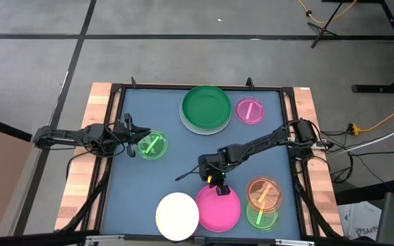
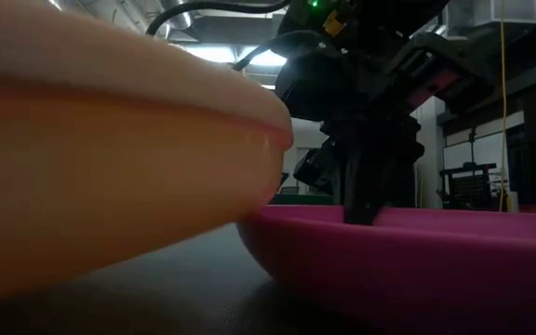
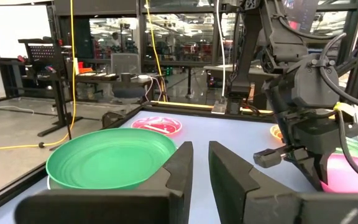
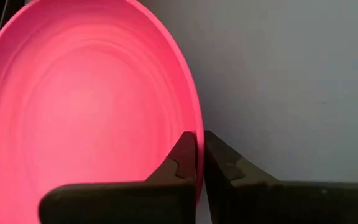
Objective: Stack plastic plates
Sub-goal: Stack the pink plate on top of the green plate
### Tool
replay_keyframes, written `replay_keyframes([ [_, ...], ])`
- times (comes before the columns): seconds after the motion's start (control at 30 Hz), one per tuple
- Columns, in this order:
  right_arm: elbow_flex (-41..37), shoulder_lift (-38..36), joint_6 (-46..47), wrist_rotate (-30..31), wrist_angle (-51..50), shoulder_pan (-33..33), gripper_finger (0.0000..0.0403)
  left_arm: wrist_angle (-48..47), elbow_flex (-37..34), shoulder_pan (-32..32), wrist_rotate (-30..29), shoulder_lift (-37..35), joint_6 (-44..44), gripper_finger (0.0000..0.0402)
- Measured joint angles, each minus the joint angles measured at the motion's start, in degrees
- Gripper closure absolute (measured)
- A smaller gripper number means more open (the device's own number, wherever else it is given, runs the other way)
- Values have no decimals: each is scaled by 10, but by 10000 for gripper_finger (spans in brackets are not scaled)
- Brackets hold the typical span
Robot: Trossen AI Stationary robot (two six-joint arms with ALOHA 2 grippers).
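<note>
The hot pink plate (image 1: 219,208) lies near the table's near edge, with the cream plate (image 1: 177,216) at its left, which fills the left of the low view (image 2: 110,158). My right gripper (image 1: 217,186) stands at the pink plate's far rim, shut on it. A dark green plate (image 1: 206,106) sits on a pale blue-white one (image 1: 186,121) at the far edge. My left gripper (image 1: 134,141) is at the left edge of a small translucent green plate (image 1: 152,145); its fingers (image 3: 201,171) show a narrow gap with nothing between them. My right gripper pinches the hot pink plate's far rim (image 4: 197,121) between its two fingers, one inside the dish and one outside. The fingers (image 2: 366,200) come from above, pointing down. In the low view the plate (image 2: 408,265) seems to rest on the table.
A small translucent pink plate (image 1: 250,111) lies right of the green stack. Near the right edge a small orange plate (image 1: 263,193) overlaps a small green one (image 1: 262,216). A raised black frame (image 1: 115,92) borders the blue mat. Bare mat lies in the middle (image 1: 176,164).
</note>
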Motion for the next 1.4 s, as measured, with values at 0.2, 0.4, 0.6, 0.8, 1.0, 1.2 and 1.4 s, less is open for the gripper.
replay_keyframes([
  [0.2,0,0,-3,-4,0,-18,401,0,0,0,0,0,0,356],
  [0.4,0,0,-18,-3,-1,-53,402,0,0,0,0,0,0,356],
  [0.6,0,0,-45,-1,-1,-97,402,0,0,0,0,0,0,356],
  [0.8,0,0,-72,4,-1,-146,402,0,0,0,0,0,0,356],
  [1.0,1,0,-84,33,0,-192,402,0,0,0,0,0,0,356],
  [1.2,2,0,-89,39,3,-230,402,0,0,0,0,0,0,356],
  [1.4,55,0,-122,33,-29,-260,402,0,0,0,0,0,0,356],
])
